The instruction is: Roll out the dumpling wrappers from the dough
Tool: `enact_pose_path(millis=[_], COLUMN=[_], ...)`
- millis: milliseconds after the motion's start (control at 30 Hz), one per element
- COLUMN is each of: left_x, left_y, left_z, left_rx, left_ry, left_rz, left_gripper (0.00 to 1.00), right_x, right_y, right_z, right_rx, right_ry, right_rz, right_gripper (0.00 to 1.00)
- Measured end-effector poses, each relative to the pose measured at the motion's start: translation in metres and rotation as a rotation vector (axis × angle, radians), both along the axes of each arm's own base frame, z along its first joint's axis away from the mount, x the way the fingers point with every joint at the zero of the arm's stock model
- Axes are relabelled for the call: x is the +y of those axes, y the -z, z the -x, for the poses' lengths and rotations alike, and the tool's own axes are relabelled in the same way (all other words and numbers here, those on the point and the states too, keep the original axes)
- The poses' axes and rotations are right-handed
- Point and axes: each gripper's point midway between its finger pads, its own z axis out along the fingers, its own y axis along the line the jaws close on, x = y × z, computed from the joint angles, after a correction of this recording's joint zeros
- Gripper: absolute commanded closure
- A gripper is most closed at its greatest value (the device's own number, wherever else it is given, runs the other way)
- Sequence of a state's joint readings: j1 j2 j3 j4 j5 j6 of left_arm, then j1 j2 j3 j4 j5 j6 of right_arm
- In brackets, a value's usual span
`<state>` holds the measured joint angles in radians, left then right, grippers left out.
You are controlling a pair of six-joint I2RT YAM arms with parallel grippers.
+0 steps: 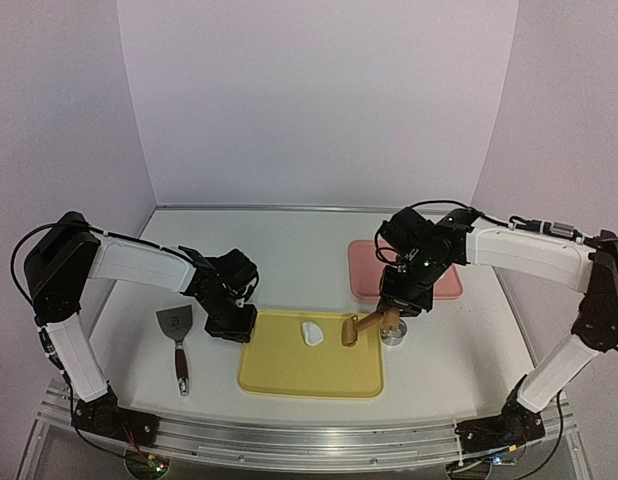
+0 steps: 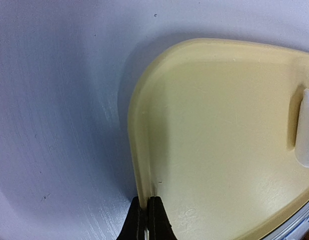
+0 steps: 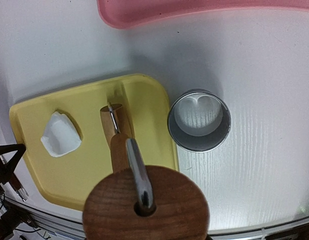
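Note:
An irregular white dough piece point(image 1: 311, 333) lies on the yellow board point(image 1: 289, 375); it also shows in the right wrist view point(image 3: 59, 135) and at the edge of the left wrist view point(image 2: 308, 130). No round wrappers are in view. My left gripper point(image 1: 239, 330) is shut on the board's left rim point(image 2: 137, 125), its fingertips point(image 2: 155, 215) pinching it. My right gripper point(image 1: 394, 315) holds a wooden roller point(image 1: 364, 326) tilted, its small drum point(image 3: 114, 122) over the board's right part, right of the dough. The roller handle point(image 3: 144, 200) hides the right fingers.
A metal ring cutter point(image 1: 393, 334) stands on the table just right of the board, also in the right wrist view point(image 3: 199, 145). A pink tray point(image 1: 364, 265) lies behind it. A metal spatula point(image 1: 177, 345) lies left of the board.

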<state>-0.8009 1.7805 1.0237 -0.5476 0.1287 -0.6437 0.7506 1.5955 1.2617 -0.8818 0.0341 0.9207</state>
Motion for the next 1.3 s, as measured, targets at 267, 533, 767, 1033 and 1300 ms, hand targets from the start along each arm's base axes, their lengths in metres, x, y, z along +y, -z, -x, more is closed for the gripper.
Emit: enact_pose_path(millis=[267,533,767,1033,1300], left_x=[0.0,0.0,0.0,0.0,0.0], left_y=[0.0,0.0,0.0,0.0,0.0], left_z=[0.0,0.0,0.0,0.0,0.0], left_rx=[0.0,0.0,0.0,0.0,0.0], left_ry=[0.0,0.0,0.001,0.0,0.0], left_rz=[0.0,0.0,0.0,0.0,0.0], left_gripper=[1.0,1.0,1.0,1.0,1.0], right_x=[-0.002,0.044,0.073,0.087,0.092], right_y=[-0.026,-0.043,-0.028,-0.02,-0.003], right_z=[-0.003,-0.001,0.004,0.003,-0.002], right_rx=[-0.011,-0.03,0.013,0.023,0.045], right_ry=[-0.05,-0.149,-0.217,-0.252,-0.263], right_rz=[0.034,-0.051,-0.086,-0.099,-0.07], right_gripper=[1.0,1.0,1.0,1.0,1.0])
